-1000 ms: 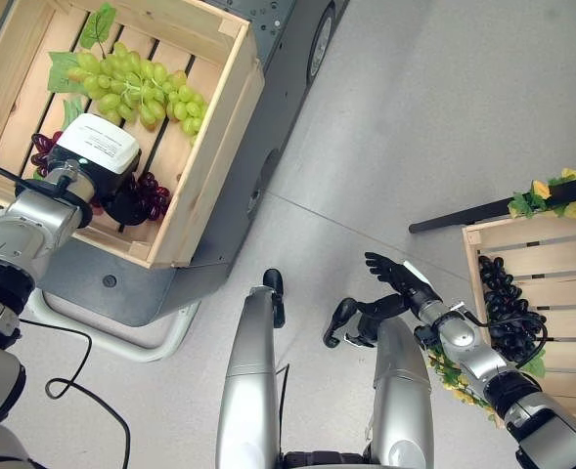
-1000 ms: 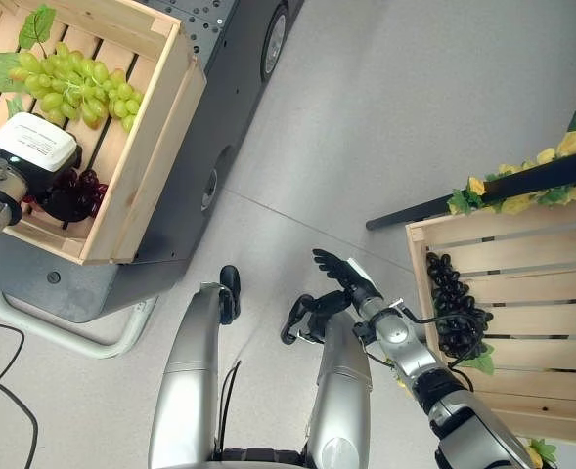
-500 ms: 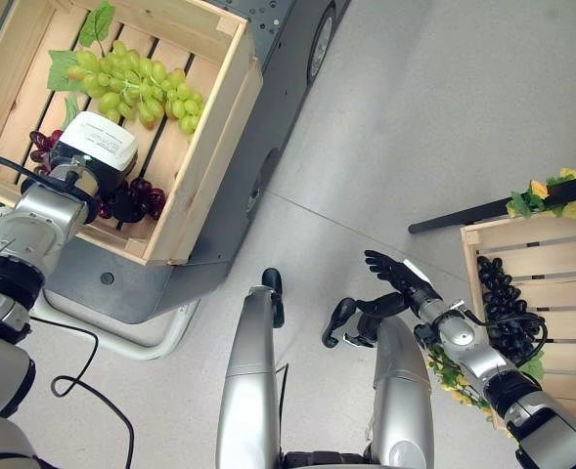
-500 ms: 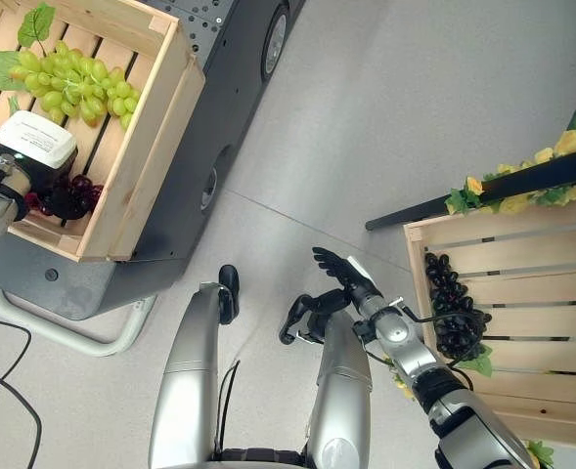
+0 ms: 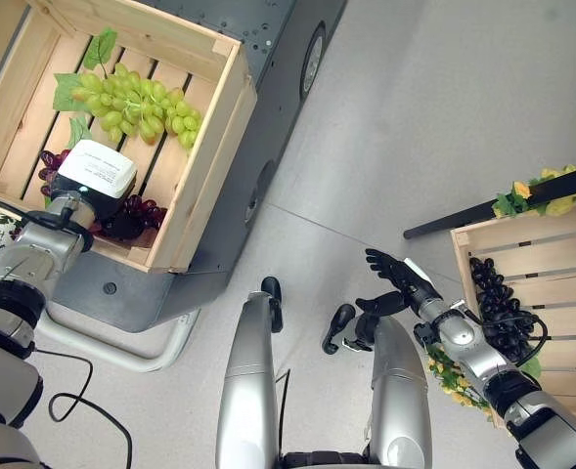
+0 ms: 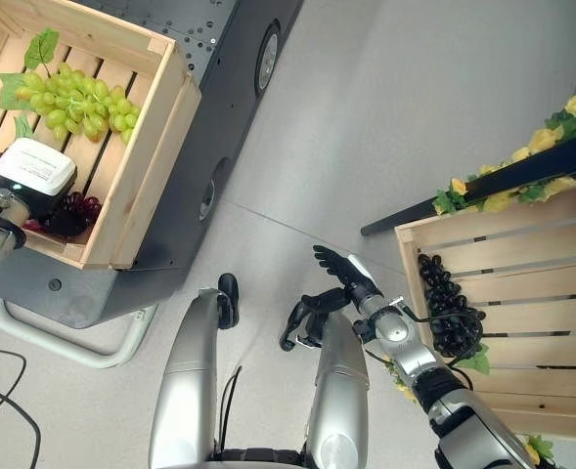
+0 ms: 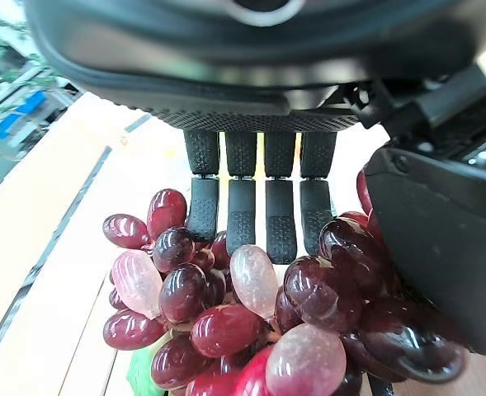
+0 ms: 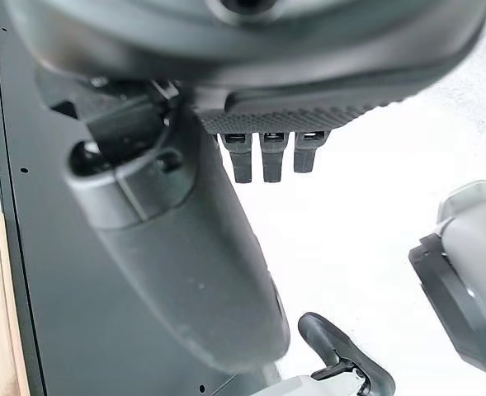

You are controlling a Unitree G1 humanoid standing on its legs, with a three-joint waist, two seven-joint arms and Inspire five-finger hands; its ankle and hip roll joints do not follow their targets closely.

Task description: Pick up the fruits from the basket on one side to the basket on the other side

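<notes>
Four dark fingers (image 7: 255,210) of the left hand (image 7: 259,74) have just closed on a red grape bunch (image 7: 251,326) inside the left wooden crate (image 5: 209,166) beside green grapes (image 5: 136,98). Light, glossy and loose, the bunch looks best cupped underneath. Right hand (image 5: 397,278) hangs open near the right crate (image 5: 542,264).

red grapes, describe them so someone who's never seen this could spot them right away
Look in the wooden crate on the dark cart at the robot's left. Two bunches lie on its slats: the green grapes with leaves farther in, and the red grapes in the near corner, right under the left hand. Dark wine-red and glossy, they are the only red bunch there; the other crate's grapes are black.
</notes>
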